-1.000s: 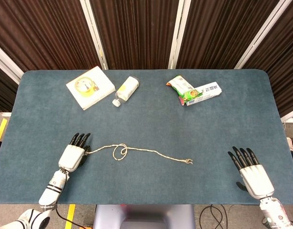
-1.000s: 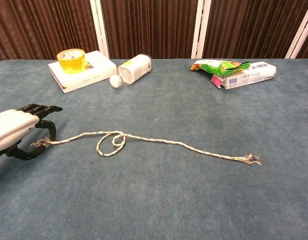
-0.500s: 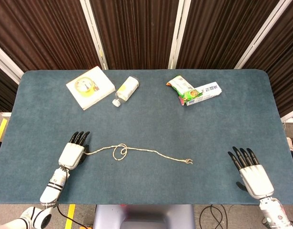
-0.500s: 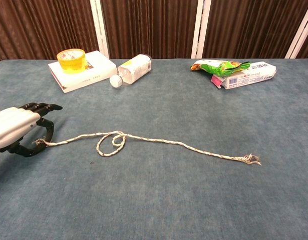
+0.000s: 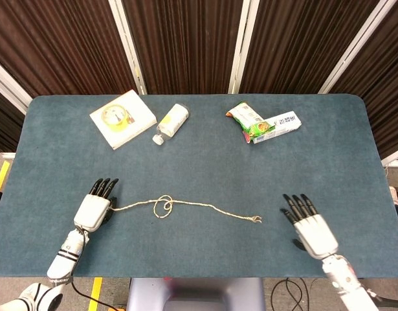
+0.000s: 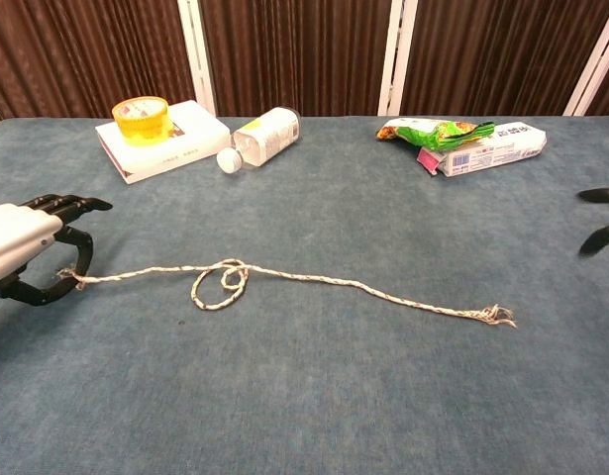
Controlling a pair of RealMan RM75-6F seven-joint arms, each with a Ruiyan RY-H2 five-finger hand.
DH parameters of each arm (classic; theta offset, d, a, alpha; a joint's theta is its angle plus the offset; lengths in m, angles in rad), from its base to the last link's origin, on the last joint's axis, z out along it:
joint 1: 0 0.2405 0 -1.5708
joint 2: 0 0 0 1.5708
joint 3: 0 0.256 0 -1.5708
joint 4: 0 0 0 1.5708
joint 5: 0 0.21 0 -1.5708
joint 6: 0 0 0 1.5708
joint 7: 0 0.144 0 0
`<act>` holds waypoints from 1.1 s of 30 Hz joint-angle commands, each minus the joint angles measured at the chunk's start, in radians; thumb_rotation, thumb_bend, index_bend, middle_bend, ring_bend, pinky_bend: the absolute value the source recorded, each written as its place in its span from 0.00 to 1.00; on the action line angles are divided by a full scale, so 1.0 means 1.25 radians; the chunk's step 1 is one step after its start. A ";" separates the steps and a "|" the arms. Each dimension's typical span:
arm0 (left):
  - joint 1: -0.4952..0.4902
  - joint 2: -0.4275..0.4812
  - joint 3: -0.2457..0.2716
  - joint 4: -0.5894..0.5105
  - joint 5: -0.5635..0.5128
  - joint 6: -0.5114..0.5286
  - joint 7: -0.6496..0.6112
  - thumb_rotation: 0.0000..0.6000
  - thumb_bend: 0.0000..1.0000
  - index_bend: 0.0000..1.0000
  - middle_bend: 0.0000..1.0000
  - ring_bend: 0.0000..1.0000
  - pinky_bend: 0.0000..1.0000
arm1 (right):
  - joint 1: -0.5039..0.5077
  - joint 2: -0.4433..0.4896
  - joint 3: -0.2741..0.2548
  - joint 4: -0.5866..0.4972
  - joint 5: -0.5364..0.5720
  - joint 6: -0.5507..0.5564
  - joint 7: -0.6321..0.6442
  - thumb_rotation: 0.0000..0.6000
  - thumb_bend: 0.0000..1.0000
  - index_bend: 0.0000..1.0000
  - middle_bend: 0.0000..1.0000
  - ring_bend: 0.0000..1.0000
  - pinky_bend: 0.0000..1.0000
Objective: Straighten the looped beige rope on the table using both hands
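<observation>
The beige rope is laid across the desk, its loop near the left hand, by which one frayed end is pinched. The right hand is held with fingers spread, just beyond the rope's other end.

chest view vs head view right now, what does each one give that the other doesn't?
Only the chest view shows the left hand from the side, its fingers hooked at the rope end, and that the tape roll stands on the white box.

Only the head view shows the whole right hand, fingers spread, short of the frayed end; the chest view catches just its fingertips.

Both show the loop not yet pulled out, the bottle and the snack packs.
</observation>
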 commanded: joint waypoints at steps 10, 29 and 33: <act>-0.002 0.009 0.000 0.009 -0.004 0.005 -0.018 1.00 0.45 0.62 0.05 0.00 0.09 | 0.101 -0.150 0.066 -0.023 0.115 -0.144 -0.186 1.00 0.33 0.56 0.00 0.00 0.00; -0.008 0.020 -0.001 0.007 -0.015 -0.007 -0.024 1.00 0.45 0.62 0.04 0.00 0.09 | 0.165 -0.232 0.095 0.045 0.256 -0.211 -0.296 1.00 0.42 0.59 0.00 0.00 0.00; -0.009 0.023 -0.002 0.006 -0.017 -0.009 -0.025 1.00 0.45 0.62 0.04 0.00 0.09 | 0.170 -0.234 0.091 0.048 0.281 -0.215 -0.317 1.00 0.42 0.59 0.00 0.00 0.00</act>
